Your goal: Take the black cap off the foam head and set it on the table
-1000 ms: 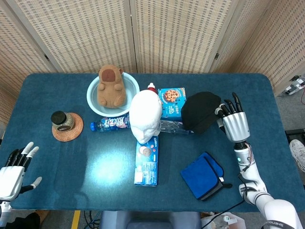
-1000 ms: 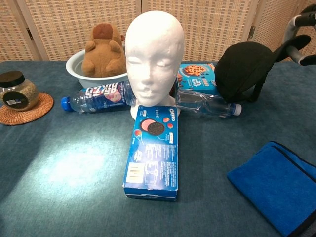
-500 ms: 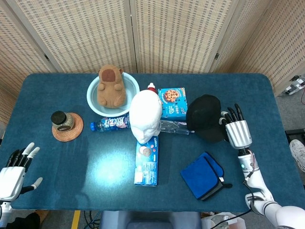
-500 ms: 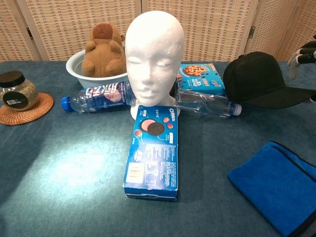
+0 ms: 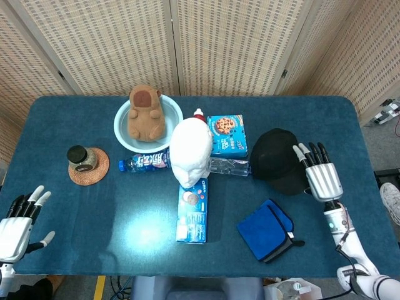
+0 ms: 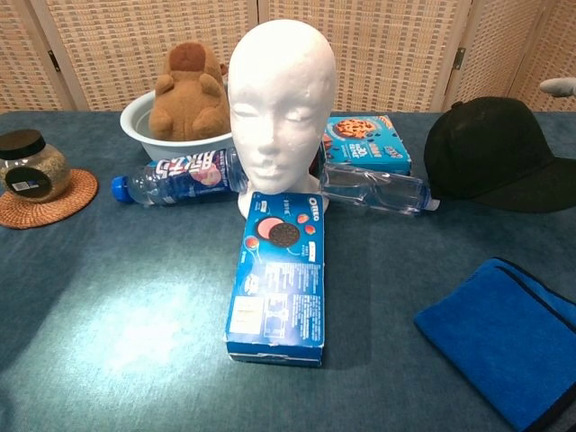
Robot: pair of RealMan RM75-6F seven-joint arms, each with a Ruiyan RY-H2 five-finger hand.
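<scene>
The black cap (image 5: 279,161) (image 6: 497,154) is still in the air above the blue table, right of the bare white foam head (image 5: 190,151) (image 6: 275,101). My right hand (image 5: 321,173) is just right of the cap, fingers spread; a fingertip shows at the chest view's right edge. Whether it still touches the brim I cannot tell. My left hand (image 5: 19,222) hovers open at the table's front left corner, far from the cap.
An Oreo box (image 5: 192,209) lies in front of the head, a clear bottle (image 5: 228,166) and cookie box (image 5: 226,134) between head and cap. A blue cloth (image 5: 267,229) lies near the front right. Bowl with plush toy (image 5: 147,117), blue bottle (image 5: 143,162), and jar on a coaster (image 5: 80,159) are left.
The cap went from being held up and tilted by my right hand to being level above the table, slightly further right. The right hand opened and moved to the right.
</scene>
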